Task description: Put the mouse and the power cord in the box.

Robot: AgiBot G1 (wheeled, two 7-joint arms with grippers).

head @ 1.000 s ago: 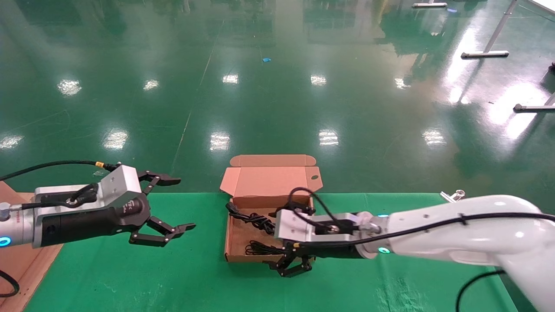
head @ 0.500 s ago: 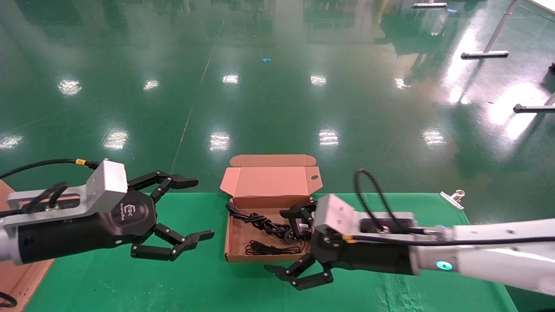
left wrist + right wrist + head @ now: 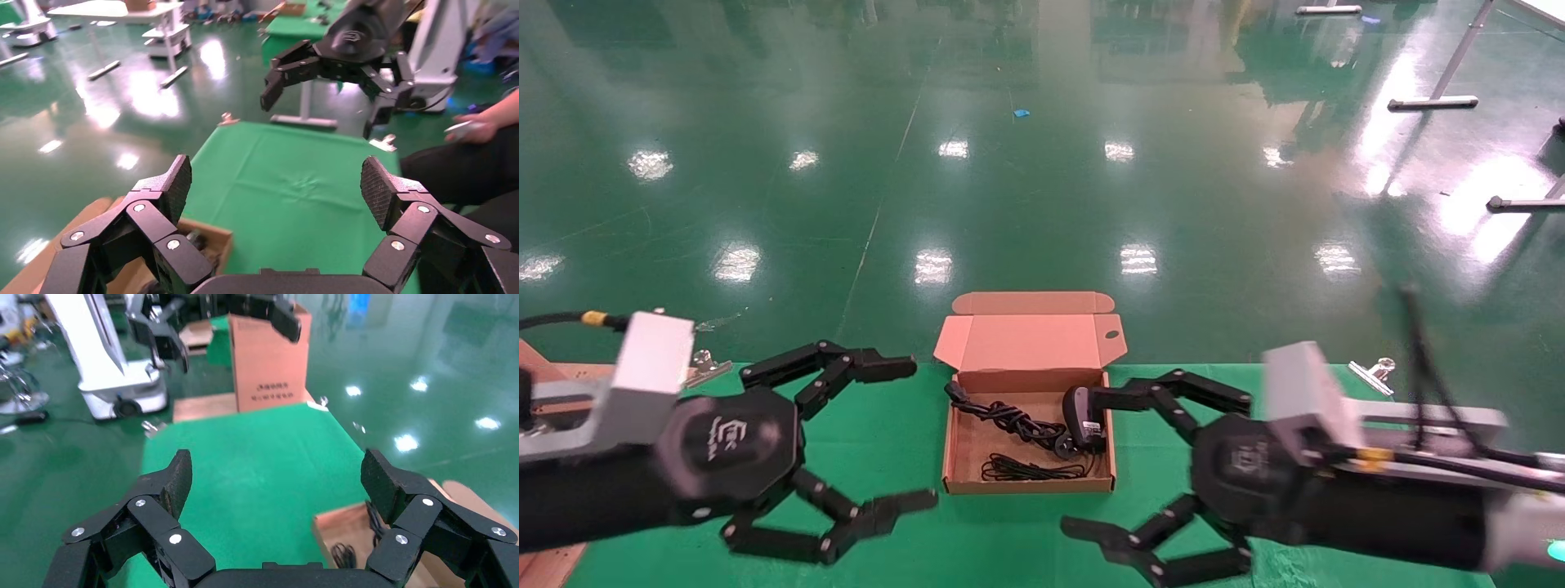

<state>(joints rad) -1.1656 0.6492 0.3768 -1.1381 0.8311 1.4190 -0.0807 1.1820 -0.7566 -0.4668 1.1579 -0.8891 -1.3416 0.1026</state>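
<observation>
The brown box [image 3: 1026,484] sits open at the middle of the green table, its lid [image 3: 1030,341] standing up at the back. Inside, the black mouse [image 3: 1081,418] lies at the back right corner, with its thin wire [image 3: 1030,469] coiled along the front wall. The thick twisted power cord [image 3: 1005,415] runs across the back of the box floor. My right gripper [image 3: 1083,465] hovers open, right of the box and nearer to me, holding nothing. My left gripper [image 3: 911,433] hangs open on the box's left, also empty. The right wrist view catches the box [image 3: 349,530] by one finger.
Metal clips lie at the table's back edge, one right [image 3: 1373,371] and one left [image 3: 703,365]. A brown board [image 3: 552,563] lies at the table's left end. The right wrist view shows a tall carton [image 3: 269,355] beyond that end. A person's arm [image 3: 483,122] shows past the right end.
My right gripper has come up out of the box, opened wide and drawn back to the right, leaving the mouse inside. My left gripper has also pulled back toward me.
</observation>
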